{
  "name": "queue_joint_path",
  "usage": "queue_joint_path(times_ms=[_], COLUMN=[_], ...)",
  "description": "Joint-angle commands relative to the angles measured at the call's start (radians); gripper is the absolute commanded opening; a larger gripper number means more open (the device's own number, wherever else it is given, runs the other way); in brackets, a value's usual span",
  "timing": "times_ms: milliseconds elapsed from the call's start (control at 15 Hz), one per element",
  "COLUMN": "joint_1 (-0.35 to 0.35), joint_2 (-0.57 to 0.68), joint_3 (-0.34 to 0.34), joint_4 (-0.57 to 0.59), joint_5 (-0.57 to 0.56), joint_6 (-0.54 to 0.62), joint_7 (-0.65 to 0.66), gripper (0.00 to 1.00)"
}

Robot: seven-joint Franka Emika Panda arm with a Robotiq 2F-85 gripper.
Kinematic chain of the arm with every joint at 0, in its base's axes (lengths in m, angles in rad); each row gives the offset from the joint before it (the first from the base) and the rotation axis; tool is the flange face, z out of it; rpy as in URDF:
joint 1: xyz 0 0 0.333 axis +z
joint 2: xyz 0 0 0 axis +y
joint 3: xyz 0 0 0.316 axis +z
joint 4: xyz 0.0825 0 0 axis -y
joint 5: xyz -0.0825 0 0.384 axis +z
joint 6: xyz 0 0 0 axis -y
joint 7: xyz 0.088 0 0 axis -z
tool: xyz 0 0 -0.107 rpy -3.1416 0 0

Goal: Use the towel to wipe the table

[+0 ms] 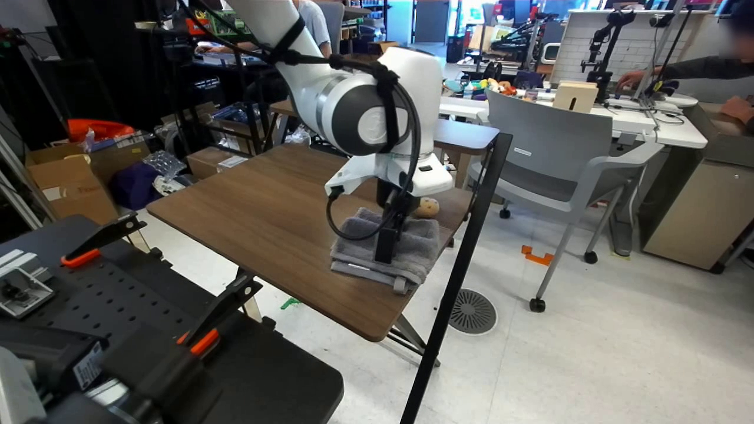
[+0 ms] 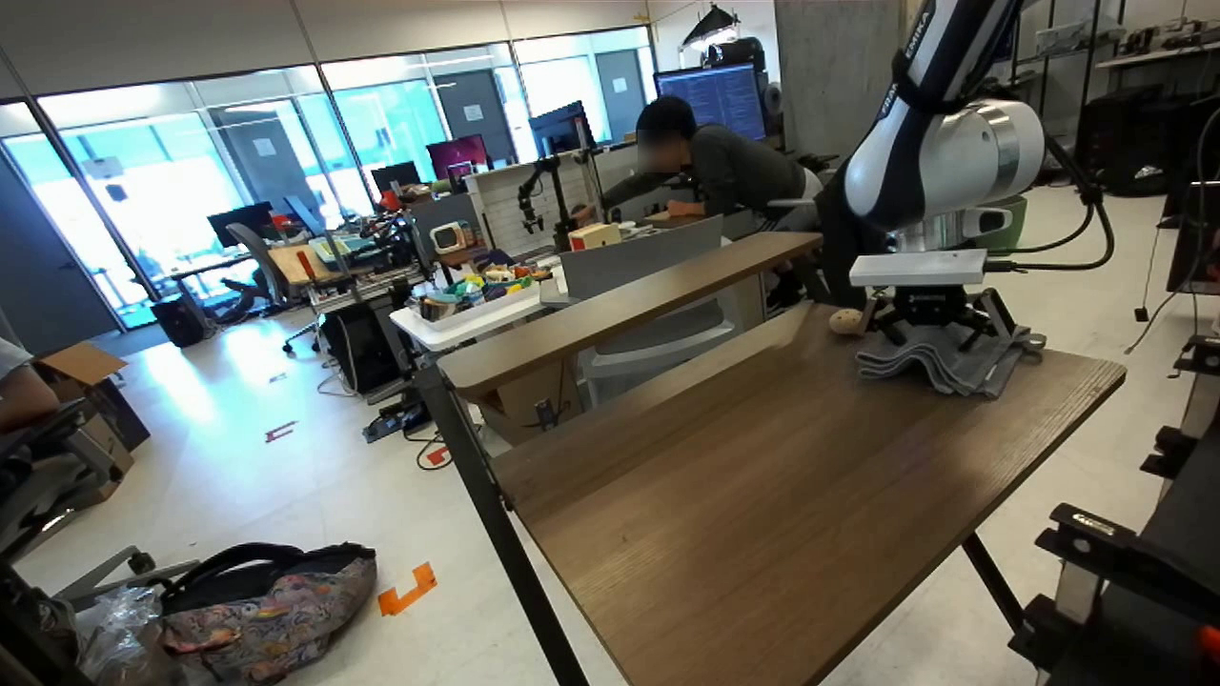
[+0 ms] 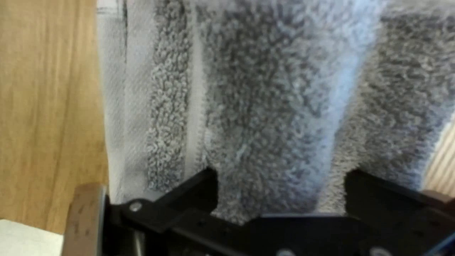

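So, tool straddling the towel, no grip yet

Fingers stand apart either side of a raised fold, probably so closing bunches up a decent pinch. Towel's lying near one end of the worktop.

A patterned bag (black-handled) lies near orange tape.
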Motion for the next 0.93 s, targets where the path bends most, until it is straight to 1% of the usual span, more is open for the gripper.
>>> queue_joint_path(times_ms=[0,200,333,400,533,733,867], joint_1=[0.075,0.174,0.27,0.292,0.309,0.309,0.3], joint_2=[-0.129,-0.191,-0.205,-0.204,-0.195,-0.15,-0.104], joint_3=[0.028,0.047,0.045,0.047,0.064,0.057,0.036], joint_4=[-0.24,-0.369,-0.4,-0.378,-0.319,-0.197,-0.103], joint_5=[-0.055,-0.087,-0.113,-0.11,-0.078,-0.057,-0.055], joint_6=[0.073,0.145,0.219,0.233,0.251,0.278,0.273], joint_7=[-0.096,-0.132,-0.107,-0.093,-0.073,-0.004,0.057], gripper=[1.0,1.0,1.0,1.0,1.0,1.0,1.0])
